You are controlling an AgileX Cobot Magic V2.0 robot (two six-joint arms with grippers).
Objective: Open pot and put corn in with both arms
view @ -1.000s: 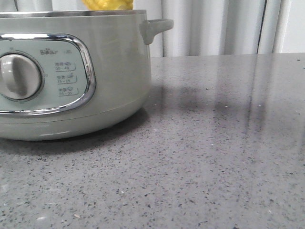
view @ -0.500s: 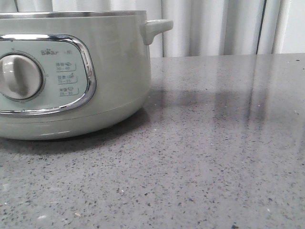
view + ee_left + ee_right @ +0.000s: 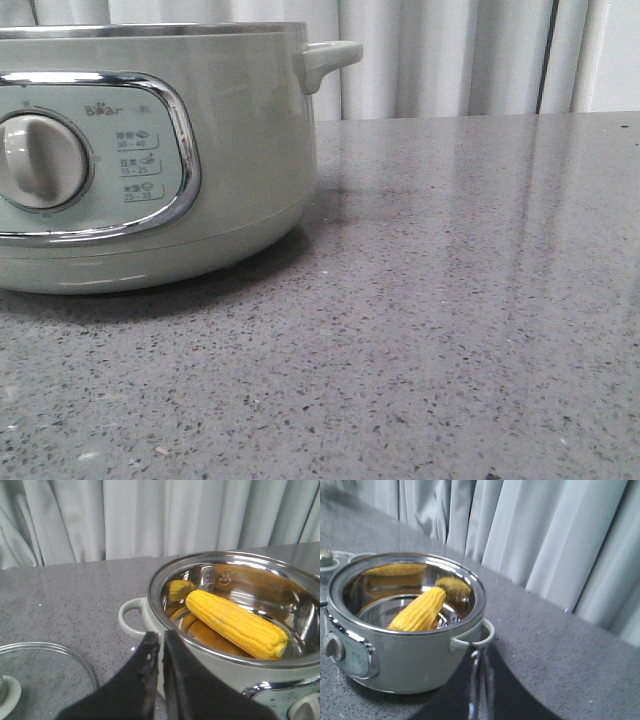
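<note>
The corn [image 3: 236, 623] is being held inside the open pot [image 3: 235, 645], leaning against its steel wall, apart from both sets of fingers. The left fingers [image 3: 161, 652] and right fingers [image 3: 481, 672] are being kept pressed together, empty. The pot and the glass lid [image 3: 45, 677] are being carried by a grey speckled surface [image 3: 450, 330], backed by pale curtains [image 3: 545, 535].

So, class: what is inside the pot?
The pot holds one corn lying against its steel wall, which reflects it. The base under the ear is hidden. The glass lid lies outside on the table.
</note>
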